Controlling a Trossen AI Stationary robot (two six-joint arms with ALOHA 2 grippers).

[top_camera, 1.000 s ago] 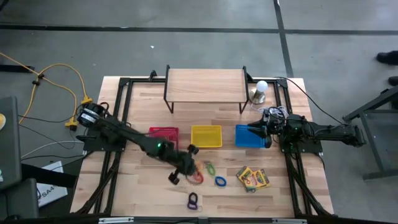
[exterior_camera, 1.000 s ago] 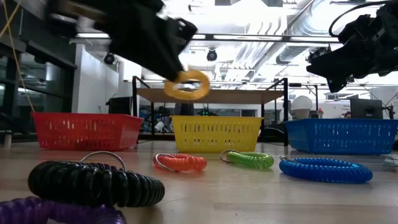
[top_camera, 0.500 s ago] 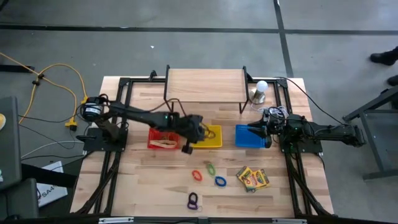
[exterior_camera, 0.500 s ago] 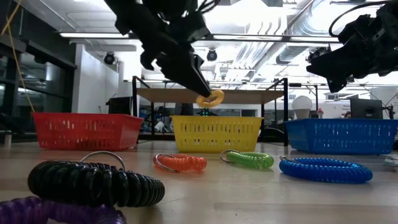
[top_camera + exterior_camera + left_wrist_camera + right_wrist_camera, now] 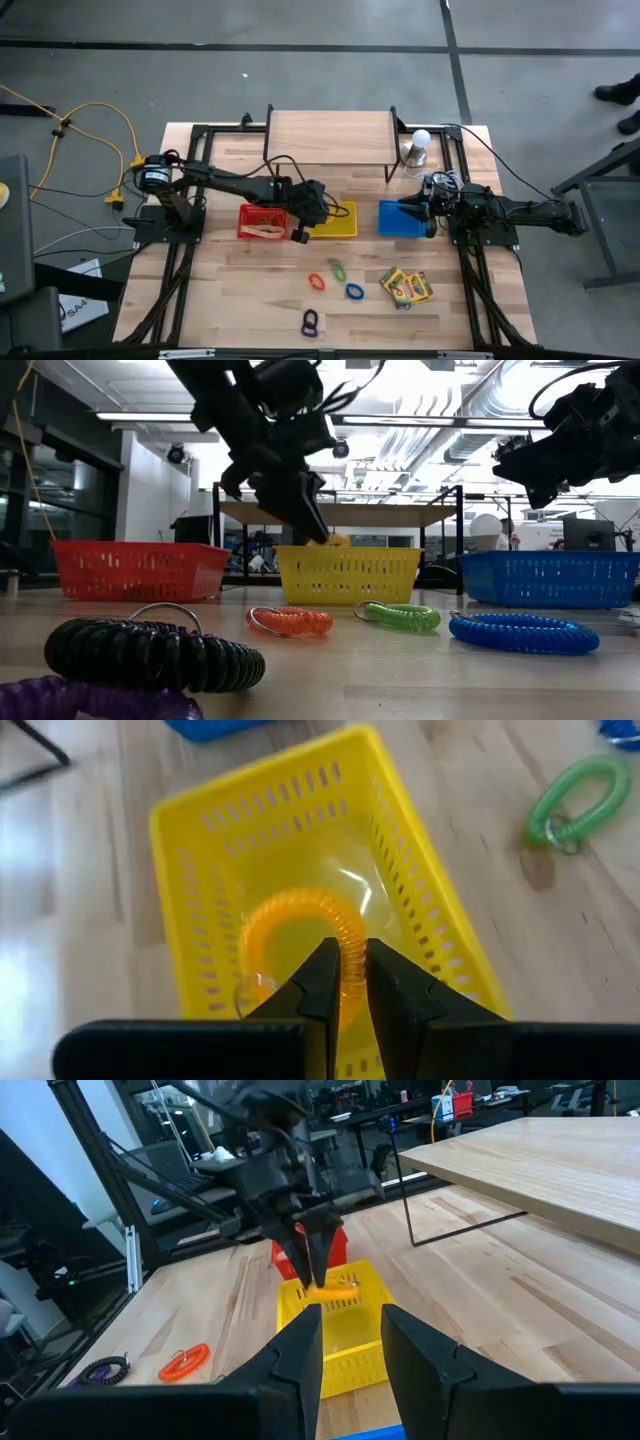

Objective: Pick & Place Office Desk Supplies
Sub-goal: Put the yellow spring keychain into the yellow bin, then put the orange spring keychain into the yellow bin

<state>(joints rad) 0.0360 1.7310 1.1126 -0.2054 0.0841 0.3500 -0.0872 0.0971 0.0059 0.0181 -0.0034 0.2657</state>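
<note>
Left gripper point(image 5: 343, 982), fingers pinched on the yellow coil ring point(image 5: 300, 935), holds it just above the yellow basket point(image 5: 340, 228) at mid-frame, unreleased. The right gripper point(image 5: 350, 1342) waits with fingers parted, empty. Orange coil point(image 5: 316, 282), green coil point(image 5: 339, 269), blue coil point(image 5: 354, 291), purple coil point(image 5: 310, 321) and the crayon boxes point(image 5: 406, 286) remain on the surface point(image 5: 220, 290).

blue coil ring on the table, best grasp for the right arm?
Pinch across one side of the blue coil ring, straight down from above. It lies flat on the table as an open loop, so one finger can drop inside and one outside. The green ring lies close, so take the side facing away from it.
</note>
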